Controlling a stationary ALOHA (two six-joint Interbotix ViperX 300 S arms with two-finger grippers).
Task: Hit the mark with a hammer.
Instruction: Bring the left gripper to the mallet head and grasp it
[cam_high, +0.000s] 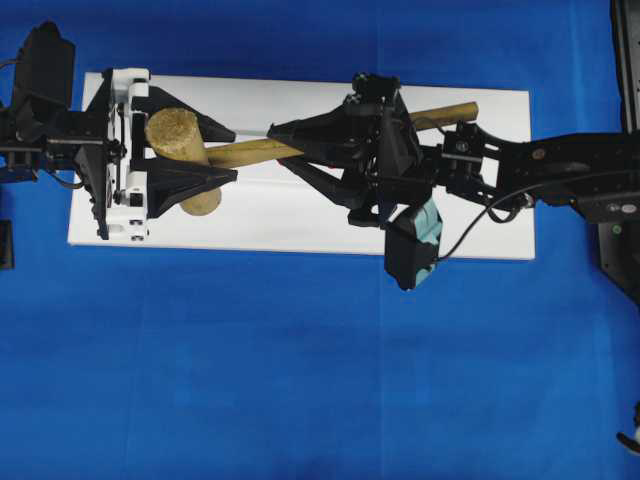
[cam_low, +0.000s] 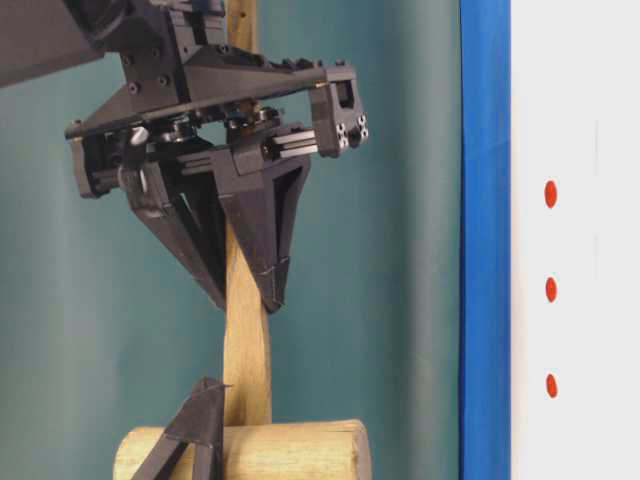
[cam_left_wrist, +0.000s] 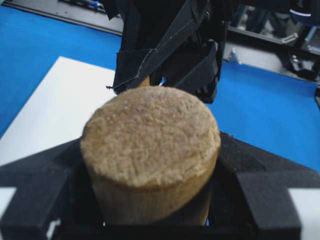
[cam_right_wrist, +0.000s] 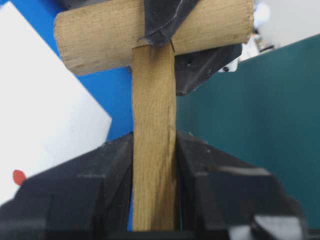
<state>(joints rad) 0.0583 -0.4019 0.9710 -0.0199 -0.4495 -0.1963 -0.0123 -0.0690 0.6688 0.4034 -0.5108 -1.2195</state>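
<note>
The hammer (cam_high: 250, 152) lies across the upper middle of the overhead frame: its thick head sits between the left fingers (cam_high: 222, 152), closed on it, and its handle runs through the right fingers (cam_high: 285, 148), clamped on it. The white board (cam_high: 300, 225) covers a blue table (cam_high: 300, 380). Three red dots show at the table-level frame's right; the mark (cam_low: 550, 194) appears uppermost. Both arms reach in level from opposite edges.
</note>
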